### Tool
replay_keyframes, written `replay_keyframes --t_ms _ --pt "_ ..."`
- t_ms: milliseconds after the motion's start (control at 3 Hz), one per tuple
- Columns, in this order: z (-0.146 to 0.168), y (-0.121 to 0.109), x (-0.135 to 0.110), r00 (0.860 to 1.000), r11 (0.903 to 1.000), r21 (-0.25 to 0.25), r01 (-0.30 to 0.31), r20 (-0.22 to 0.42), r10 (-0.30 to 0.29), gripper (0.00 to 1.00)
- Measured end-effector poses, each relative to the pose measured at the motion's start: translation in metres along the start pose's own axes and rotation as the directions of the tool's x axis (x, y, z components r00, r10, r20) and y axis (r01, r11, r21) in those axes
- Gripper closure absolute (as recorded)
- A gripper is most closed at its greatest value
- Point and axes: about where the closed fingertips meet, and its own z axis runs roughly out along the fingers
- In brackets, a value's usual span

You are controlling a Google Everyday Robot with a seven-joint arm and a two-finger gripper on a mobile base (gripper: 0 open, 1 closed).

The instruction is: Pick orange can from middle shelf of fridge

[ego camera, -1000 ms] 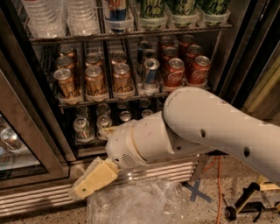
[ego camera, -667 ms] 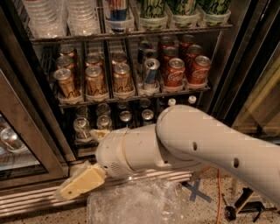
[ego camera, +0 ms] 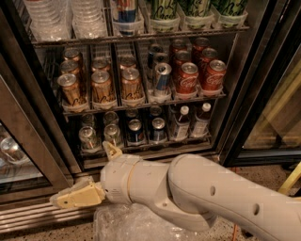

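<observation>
Several orange cans stand in three lanes at the left of the middle shelf [ego camera: 141,106] of the fridge [ego camera: 244,94]; the front ones are at the left [ego camera: 71,89], middle [ego camera: 102,87] and right [ego camera: 131,84]. My gripper [ego camera: 81,173] is low, below the bottom rack and in front of the fridge's slatted base, well under the orange cans. Its cream fingers are spread: one [ego camera: 77,196] points left, the other [ego camera: 112,150] pokes up. It holds nothing. My thick white arm [ego camera: 211,202] fills the lower right.
Red Coca-Cola cans [ego camera: 188,77] and a blue-and-silver can [ego camera: 161,77] fill the right lanes. The bottom rack holds small dark cans [ego camera: 135,132] and bottles [ego camera: 180,123]. Clear cups [ego camera: 87,19] and green cans [ego camera: 163,9] stand above. The open glass door [ego camera: 28,155] is right; crumpled plastic [ego camera: 131,226] lies on the floor.
My arm has swung left, carrying the gripper left along the fridge base. The cans have not moved.
</observation>
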Motion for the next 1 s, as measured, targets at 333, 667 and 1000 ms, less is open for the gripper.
replay_keyframes --t_ms 333,667,1000 --pt "-0.012 -0.017 0.024 0.992 0.9886 0.111 -0.101 0.080 0.093 0.00" --pt "-0.025 -0.030 0.018 0.983 0.9752 0.170 -0.142 0.139 0.119 0.00" --pt "-0.025 -0.031 0.018 0.983 0.9752 0.170 -0.142 0.139 0.119 0.00"
